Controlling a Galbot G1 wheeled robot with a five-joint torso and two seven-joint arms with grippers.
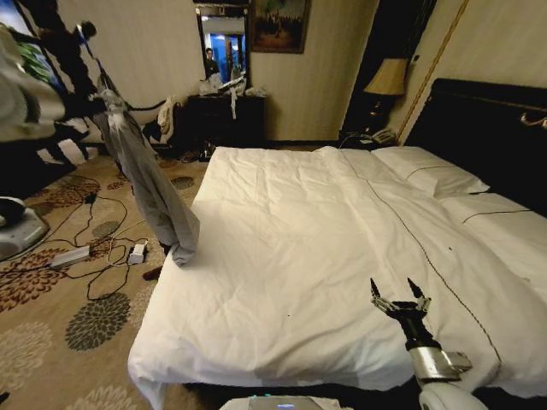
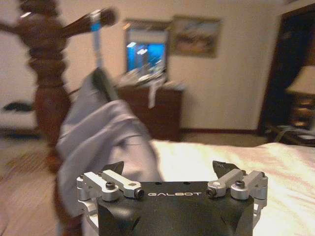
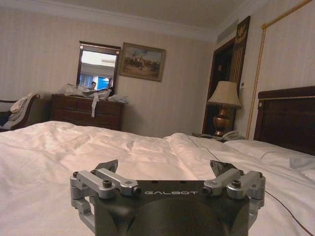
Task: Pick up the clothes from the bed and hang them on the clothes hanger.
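Shirt (image 1: 149, 184) hangs from the coat stand (image 1: 64, 64) at ten o'clock of the bed (image 1: 291, 256), clear of the duvet. Left hand (image 2: 169, 169) is released beside it; draw back gently, snagging no cloth. Right hand (image 1: 398, 293), released, idles at five o'clock.

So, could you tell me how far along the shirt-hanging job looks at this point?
The pick-up looks done: the grey shirt is off the bed and hangs beside it at the coat stand. The hanger cannot be made out. The left gripper is open near the shirt; the right gripper is open over the duvet.
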